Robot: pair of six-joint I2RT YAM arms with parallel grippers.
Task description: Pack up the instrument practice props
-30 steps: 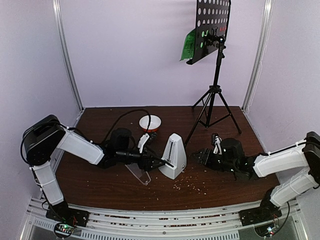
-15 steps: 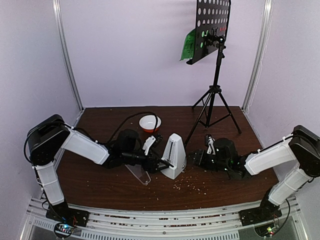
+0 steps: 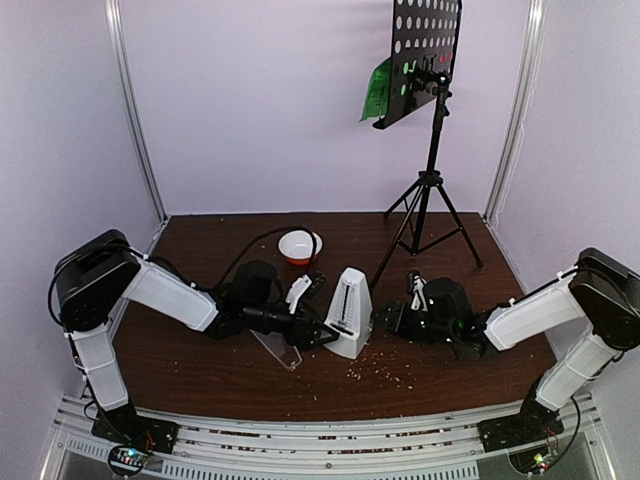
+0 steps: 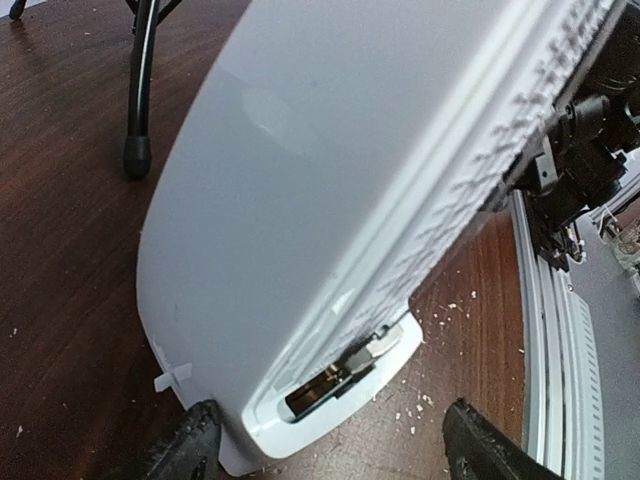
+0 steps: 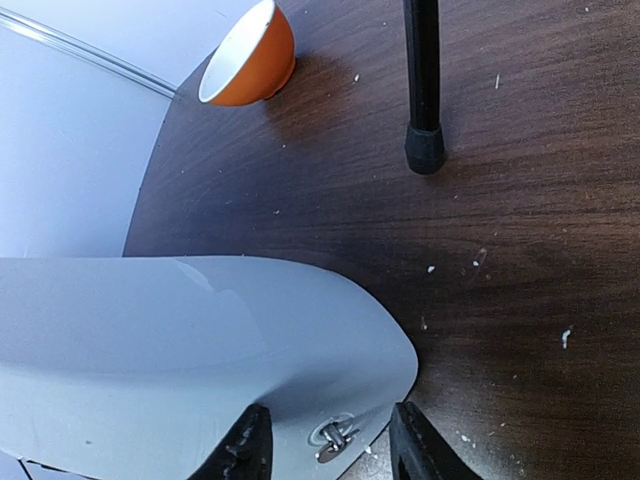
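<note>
Closing in on the metronome from both sides, so packing has barely started.
The music stand (image 3: 432, 150) with its green page (image 3: 378, 88) is well behind the metronome (image 3: 349, 312), which sits upright. The left gripper (image 4: 332, 447) has its jaws wide apart, straddling the metronome's base. The right gripper (image 5: 325, 445) brackets the opposite corner, can't tell if it's pinching. I'd squeeze low and evenly so it doesn't tip. The clear cover (image 3: 280, 348) lies just beside it, left-arm side.

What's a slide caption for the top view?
Left gripper and right gripper flank the upright white metronome; music stand stands behind.
</note>
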